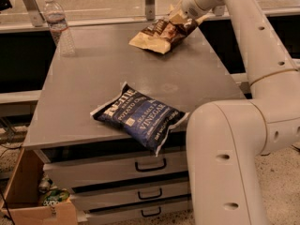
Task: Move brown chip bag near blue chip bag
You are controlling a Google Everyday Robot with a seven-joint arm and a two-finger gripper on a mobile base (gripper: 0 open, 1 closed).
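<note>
- Looking over a grey table top [93, 78] above a stack of drawers [117, 165], with a cardboard box [18, 191] sitting on the floor at the lower left.
- Finding a water bottle [59, 26] standing upright at the far left corner, well apart from both bags.
- Seeing the blue chip bag [139, 117] lying flat at the front of the table, right of centre, with its near corner hanging just over the front edge above the drawers.
- Seeing the brown chip bag [159, 33] near the far edge, well apart from the blue one, with its left end resting on the table and its right end tilting up.
- Placing the gripper [190, 8] at that raised right end, by the far right corner of the table. Seemingly clamping the bag there, though not making out the contact itself against the crumpled foil.
- Judging the task as barely begun: grasp apparently made, with the carry toward the front and the release beside the blue bag not yet done.
- Reckoning on plenty of bare surface between the two bags, with open room just behind and to the left of the blue bag for setting down.
- Minding the margins: little table in front of the blue bag, so risking a drop off the edge there. Also minding the robot's own arm [262, 69] crowding the right side, its bulky lower link standing just beside the blue bag's right corner.
</note>
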